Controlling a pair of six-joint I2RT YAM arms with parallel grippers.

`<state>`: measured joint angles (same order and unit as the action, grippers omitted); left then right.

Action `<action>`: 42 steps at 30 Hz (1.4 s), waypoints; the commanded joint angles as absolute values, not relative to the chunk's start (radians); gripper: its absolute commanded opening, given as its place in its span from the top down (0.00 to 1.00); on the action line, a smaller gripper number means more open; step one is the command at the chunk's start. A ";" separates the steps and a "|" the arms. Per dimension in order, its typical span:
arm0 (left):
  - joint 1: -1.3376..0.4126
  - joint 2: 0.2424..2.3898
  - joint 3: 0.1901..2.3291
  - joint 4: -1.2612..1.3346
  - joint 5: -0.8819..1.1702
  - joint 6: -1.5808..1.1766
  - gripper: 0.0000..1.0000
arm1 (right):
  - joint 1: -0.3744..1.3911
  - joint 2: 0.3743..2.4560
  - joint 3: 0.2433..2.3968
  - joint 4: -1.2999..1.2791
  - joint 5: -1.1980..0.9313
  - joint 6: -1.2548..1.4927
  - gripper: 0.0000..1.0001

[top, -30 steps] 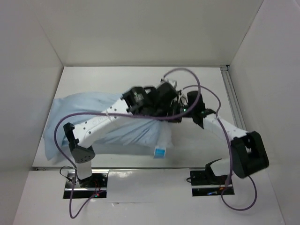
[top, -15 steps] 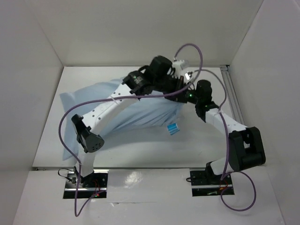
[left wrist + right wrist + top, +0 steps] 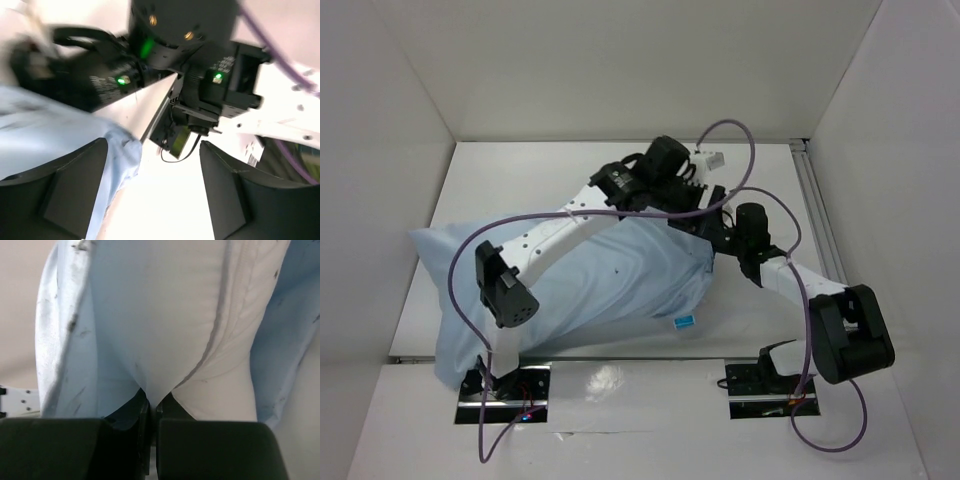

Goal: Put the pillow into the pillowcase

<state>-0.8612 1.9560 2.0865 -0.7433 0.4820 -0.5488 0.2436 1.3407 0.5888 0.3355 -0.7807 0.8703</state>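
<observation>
Right claw [image 3: 151, 407] clenched on a fold of the white pillow [image 3: 165, 315] (pale blue pillowcase [image 3: 590, 290] flanking it either side). Left claw [image 3: 153, 147] spread wide, holding nothing, blue cloth just beside one finger. Stuffed pillowcase sprawls across the counter [image 3: 520, 180].

The right gripper [image 3: 151, 407] fills the bottom of the view with its two dark fingers [image 3: 210, 450] pressed close together, and a fold of the white pillow [image 3: 165, 315] narrows to a point and disappears into the slit between them. The pillow rises from that pinch as a broad smooth white panel, with a stitched seam [image 3: 215, 335] curving down its right side. The light-blue pillowcase [image 3: 65, 340], wrinkled and flecked with small dark specks, hangs along the pillow's left side and shows again at the right edge.
</observation>
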 commanded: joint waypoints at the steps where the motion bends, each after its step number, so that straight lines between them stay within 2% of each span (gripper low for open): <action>1: -0.784 1.826 2.110 -0.787 0.494 -0.489 0.13 | 0.242 1.276 0.595 0.179 -0.761 0.729 1.00; 3: -0.706 1.801 2.065 -0.787 0.473 -0.489 0.23 | 0.242 1.262 0.595 0.111 -0.703 0.660 1.00; 4: -0.677 1.801 2.039 -0.787 0.472 -0.489 0.39 | 0.242 1.252 0.609 0.025 -0.680 0.632 0.96; 5: -0.651 1.801 2.039 -0.787 0.462 -0.489 0.46 | 0.242 1.252 0.652 -0.036 -0.648 0.600 0.89; 6: -0.628 1.813 2.039 -0.804 0.444 -0.489 0.48 | 0.242 1.243 0.679 -0.102 -0.555 0.569 0.68; 7: -0.591 1.830 2.072 -0.814 0.387 -0.473 0.47 | 0.242 1.227 0.705 -0.209 -0.511 0.516 0.55; 8: -0.575 1.885 2.098 -0.831 0.365 -0.462 0.36 | 0.242 1.214 0.754 -0.257 -0.465 0.494 0.44; 9: -0.563 1.920 2.133 -0.857 0.280 -0.451 0.31 | 0.242 1.200 0.771 -0.297 -0.378 0.479 0.34; 11: -0.537 1.997 2.244 -0.942 0.212 -0.437 0.30 | 0.242 1.158 0.811 -0.391 -0.292 0.457 0.30; 12: -0.537 2.060 2.267 -0.957 0.145 -0.437 0.26 | 0.230 1.148 0.821 -0.418 -0.229 0.457 0.30; 14: -0.517 2.123 2.278 -0.966 0.135 -0.427 0.18 | 0.192 1.118 0.821 -0.458 -0.218 0.457 0.30; 17: -0.496 2.169 2.264 -0.966 0.144 -0.417 0.14 | 0.105 1.097 0.799 -0.437 -0.293 0.457 0.30; 19: -0.495 2.216 2.264 -0.976 0.208 -0.417 0.14 | 0.063 1.106 0.781 -0.398 -0.421 0.478 0.30; 21: -0.486 2.227 2.264 -0.976 0.270 -0.408 0.25 | 0.037 1.159 0.749 -0.319 -0.513 0.489 0.30; 22: -0.486 2.236 2.264 -0.976 0.293 -0.408 0.37 | 0.037 1.186 0.738 -0.292 -0.594 0.498 0.34; 23: -0.486 2.237 2.264 -0.976 0.339 -0.408 0.81 | 0.064 1.237 0.727 -0.257 -0.642 0.517 0.42; 24: -0.486 2.227 2.275 -0.976 0.357 -0.408 0.97 | 0.086 1.261 0.706 -0.176 -0.684 0.532 0.53; 25: -0.486 2.227 2.275 -0.953 0.401 -0.408 1.00 | 0.113 1.279 0.693 -0.128 -0.742 0.555 0.64; 26: -0.497 2.211 2.289 -0.934 0.431 -0.417 1.00 | 0.183 1.310 0.684 -0.026 -0.762 0.610 0.77; 28: -0.521 2.187 2.307 -0.893 0.478 -0.417 1.00 | 0.266 1.319 0.684 0.079 -0.787 0.667 0.95; 30: -0.577 2.187 2.376 -0.850 0.526 -0.437 1.00 | 0.377 1.350 0.698 0.209 -0.796 0.735 1.00; 33: -0.635 2.230 2.494 -0.798 0.587 -0.469 1.00 | 0.423 1.364 0.698 0.334 -0.807 0.817 1.00; 36: -0.646 2.240 2.503 -0.717 0.646 -0.531 1.00 | 0.388 1.352 0.687 0.360 -0.775 0.860 1.00; 41: -0.646 2.203 2.470 -0.670 0.565 -0.529 0.99 | 0.335 1.282 0.676 0.275 -0.651 0.839 1.00; 42: -0.646 2.191 2.455 -0.670 0.507 -0.520 0.68 | 0.334 1.282 0.676 0.275 -0.638 0.839 1.00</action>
